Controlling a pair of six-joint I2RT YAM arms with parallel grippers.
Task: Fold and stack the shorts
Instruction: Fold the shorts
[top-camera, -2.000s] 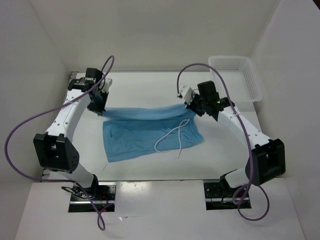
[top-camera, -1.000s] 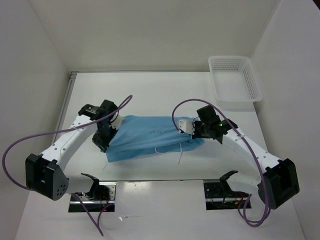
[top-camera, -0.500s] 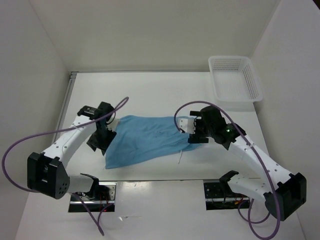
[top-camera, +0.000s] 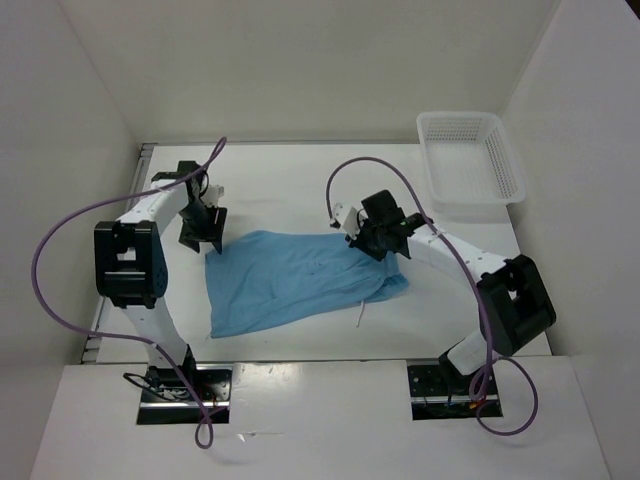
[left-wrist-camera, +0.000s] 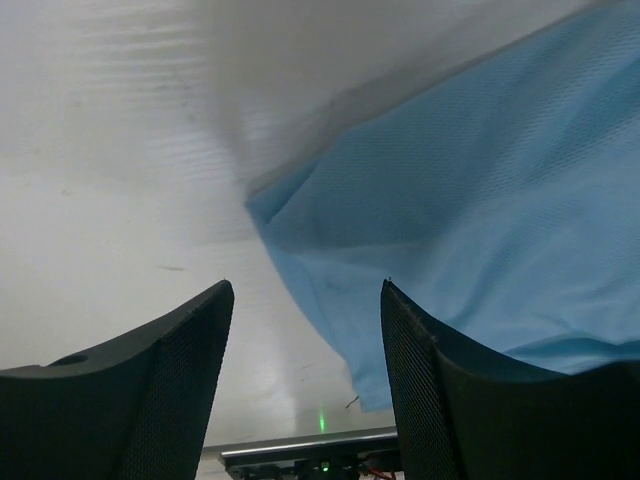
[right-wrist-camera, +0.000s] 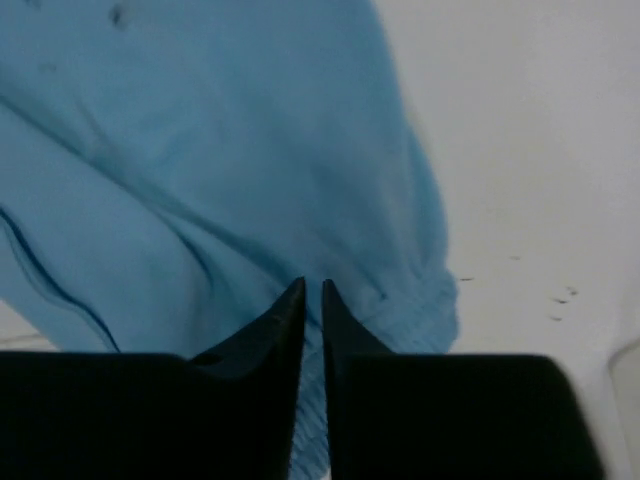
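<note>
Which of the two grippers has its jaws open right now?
The left gripper, by the corner of the light sky-blue fabric shorts: its jaws stand wide apart, while those of the right gripper almost touch.

Shorts (top-camera: 295, 280) on table (top-camera: 300, 180), basket (top-camera: 468, 200) behind right.

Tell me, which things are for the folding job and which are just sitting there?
For the job:
shorts, blue, lying on the table
string, white, poking out from the shorts
left claw, open
right claw, shut

Just sitting there:
basket, white, in the far right corner, apart from the shorts
</note>
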